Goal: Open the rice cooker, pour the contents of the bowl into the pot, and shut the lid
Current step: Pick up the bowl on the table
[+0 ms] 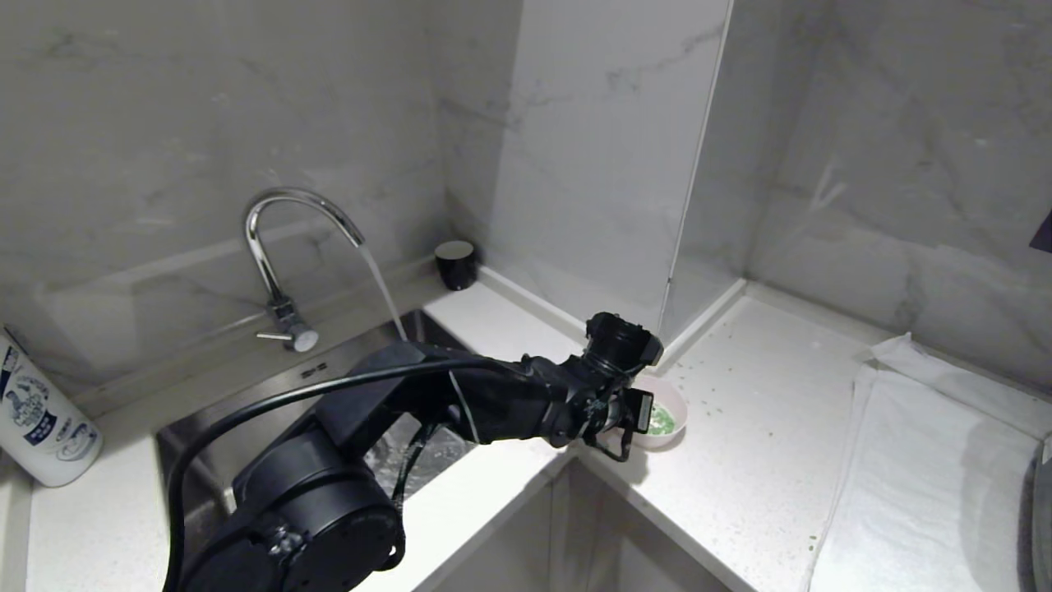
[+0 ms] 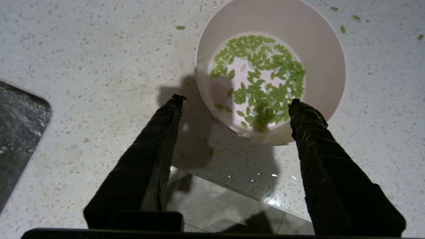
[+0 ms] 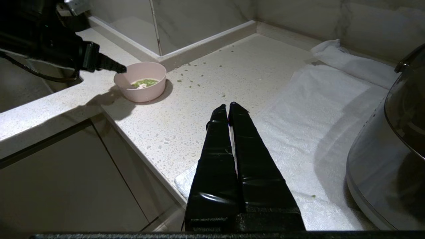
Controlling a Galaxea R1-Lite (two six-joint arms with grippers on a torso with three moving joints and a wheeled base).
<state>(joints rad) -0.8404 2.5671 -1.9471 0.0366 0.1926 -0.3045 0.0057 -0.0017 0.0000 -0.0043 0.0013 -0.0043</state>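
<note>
Dim, cool overhead light; hard pincer point(image 2: 234, 101) shadow across the speckled counter point(image 2: 99, 66).

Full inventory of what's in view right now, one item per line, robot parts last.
small pale pink round bowl: 1, pink, counter corner by sink
green and white bits: small handful, in the bowl; strays on counter
white speckled stone counter: 1, L-shaped
steel sink: 1, left
chrome tap: 1, water running
small black cup: 1, back wall
white printed bottle: 1, far left
white towel: 1, right
rice cooker: 1, on the towel
left end effector: black, open over the bowl's near rim
right end effector: black, shut, above counter edge
</note>
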